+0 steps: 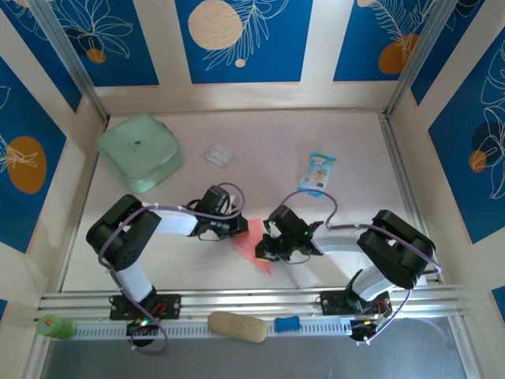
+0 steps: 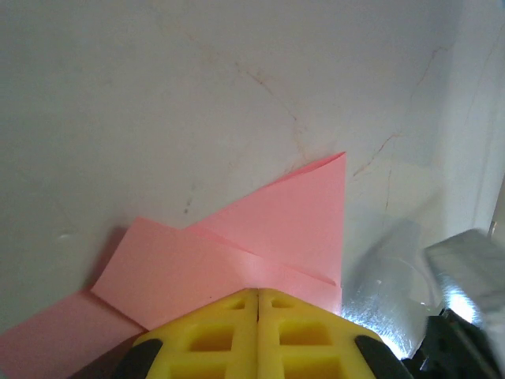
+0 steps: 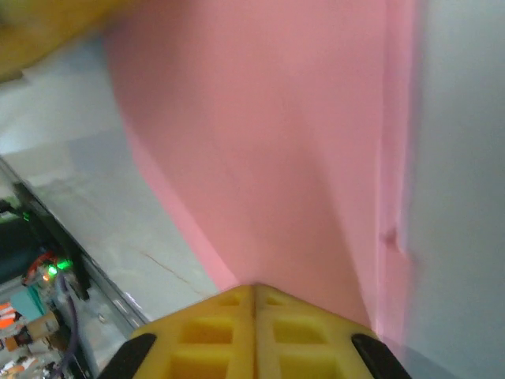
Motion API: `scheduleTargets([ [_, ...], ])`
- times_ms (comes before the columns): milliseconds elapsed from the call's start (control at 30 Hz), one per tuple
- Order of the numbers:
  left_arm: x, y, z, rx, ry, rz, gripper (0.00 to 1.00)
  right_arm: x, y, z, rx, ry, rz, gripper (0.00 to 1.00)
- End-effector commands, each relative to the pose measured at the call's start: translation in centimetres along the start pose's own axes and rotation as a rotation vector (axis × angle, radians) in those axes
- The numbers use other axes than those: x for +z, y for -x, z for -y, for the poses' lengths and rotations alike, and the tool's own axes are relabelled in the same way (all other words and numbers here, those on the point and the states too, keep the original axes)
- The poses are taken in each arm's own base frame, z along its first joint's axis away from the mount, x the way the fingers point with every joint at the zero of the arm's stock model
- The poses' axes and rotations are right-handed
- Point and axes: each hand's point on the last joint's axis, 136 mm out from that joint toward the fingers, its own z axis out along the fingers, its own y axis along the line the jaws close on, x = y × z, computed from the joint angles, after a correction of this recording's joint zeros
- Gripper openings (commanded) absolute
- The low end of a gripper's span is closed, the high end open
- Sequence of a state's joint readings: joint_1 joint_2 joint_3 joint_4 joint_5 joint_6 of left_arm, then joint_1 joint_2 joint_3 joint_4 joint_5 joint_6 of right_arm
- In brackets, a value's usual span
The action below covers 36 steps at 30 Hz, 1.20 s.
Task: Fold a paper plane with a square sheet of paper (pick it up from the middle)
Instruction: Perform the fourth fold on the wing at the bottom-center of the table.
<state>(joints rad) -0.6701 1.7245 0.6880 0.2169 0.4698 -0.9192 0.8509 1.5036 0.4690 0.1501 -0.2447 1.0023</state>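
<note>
Now | left jaws, right jaws: both clamped on folded pink paper (image 1: 252,245) | green pouch (image 1: 140,150): contents hidden.

Arms: left arm (image 1: 170,221) and right arm (image 1: 347,237), white tube links between bulky black joint housings.
Cables: thin purple cable (image 1: 230,188) looped along each arm.
Fingers: yellow moulded plastic fingers (image 2: 213,335) with square pockets (right fingers (image 3: 300,335) alike).
Lamp: small green light (image 1: 304,234) on the right wrist.

Mint-green pouch (image 1: 140,151), clear wrapper (image 1: 218,155), blue-and-white snack packet (image 1: 317,172) on pale table (image 1: 260,130).
</note>
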Motion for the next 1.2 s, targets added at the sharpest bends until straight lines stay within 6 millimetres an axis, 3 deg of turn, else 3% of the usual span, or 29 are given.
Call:
scheduleTargets([
  [0,0.4,-1.6,-4.6,-0.072,0.158,-0.027,0.0,-0.2,-3.2,1.4,0.005,-0.007,-0.065,0.07],
  [167,0.4,-1.6,-5.2,-0.08,0.175,-0.019,0.0,-1.0,-6.5,3.9,0.015,-0.042,-0.076,0.07],
  [300,0.4,-1.7,-5.2,-0.086,0.169,-0.019,0.0,-1.8,-7.8,5.2,0.034,-0.067,-0.067,0.07],
  [367,0.4,-1.7,-5.1,-0.086,0.164,-0.017,0.0,-2.4,-7.7,5.4,0.042,-0.074,-0.043,0.07],
  [500,0.2,-1.8,-5.0,-0.092,0.159,-0.016,0.0,-4.4,-6.4,3.8,0.032,-0.039,0.05,0.11],
  [600,0.0,-1.6,-4.5,-0.09,0.15,-0.009,0.0,-6.0,-5.2,3.3,0.068,-0.021,0.123,0.22],
  [767,-0.1,-1.3,-4.1,-0.086,0.141,-0.008,0.0,-7.6,-4.2,3.4,0.144,-0.006,0.182,0.31],
  [900,-0.2,-1.4,-4.1,-0.092,0.139,-0.005,0.0,-7.6,-4.2,3.3,0.185,0.002,0.175,0.42],
  [1167,0.0,-1.4,-4.0,-0.099,0.135,-0.009,0.0,-6.8,-4.5,2.7,0.206,-0.028,0.096,0.5],
])
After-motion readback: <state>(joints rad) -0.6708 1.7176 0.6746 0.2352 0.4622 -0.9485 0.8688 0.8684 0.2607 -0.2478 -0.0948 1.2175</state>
